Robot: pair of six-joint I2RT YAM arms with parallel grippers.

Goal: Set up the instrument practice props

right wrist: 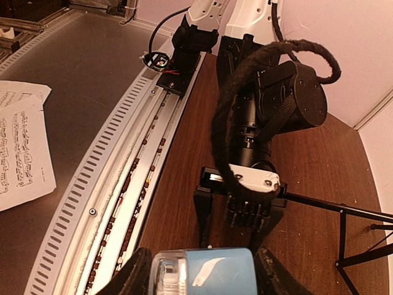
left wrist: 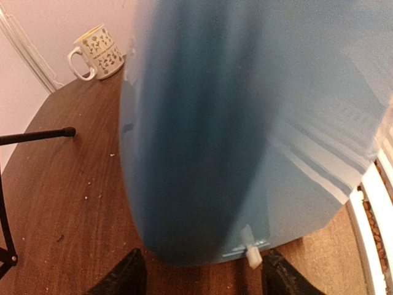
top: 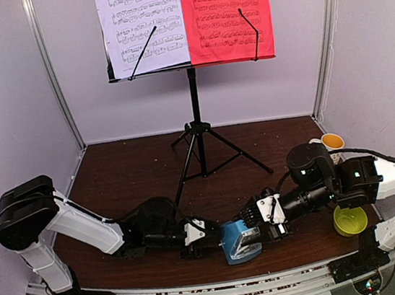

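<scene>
My right gripper [right wrist: 202, 278] is clamped on the blue metronome [top: 240, 241], with one dark finger against each side of it at the bottom edge of the right wrist view. Overhead, the metronome is low in the frame, a little right of centre, close to the near edge of the table [top: 129, 178]. It is lifted off the wood. My left gripper [top: 203, 232] faces it from the left, just beside it, jaws apart. In the left wrist view the blue body fills most of the frame as a blur, and my two fingertips [left wrist: 126, 278] are spread at the bottom edge. The music stand [top: 196, 111] is upright at top centre overhead, its tripod legs on the table. The white sheet [top: 141, 24] is on the left of its desk and the red sheet [top: 227, 12] on the right, edge to edge. A white mug [left wrist: 94, 52] sits upper left in the left wrist view, and a yellow bowl [top: 350, 220] is at lower right overhead.
</scene>
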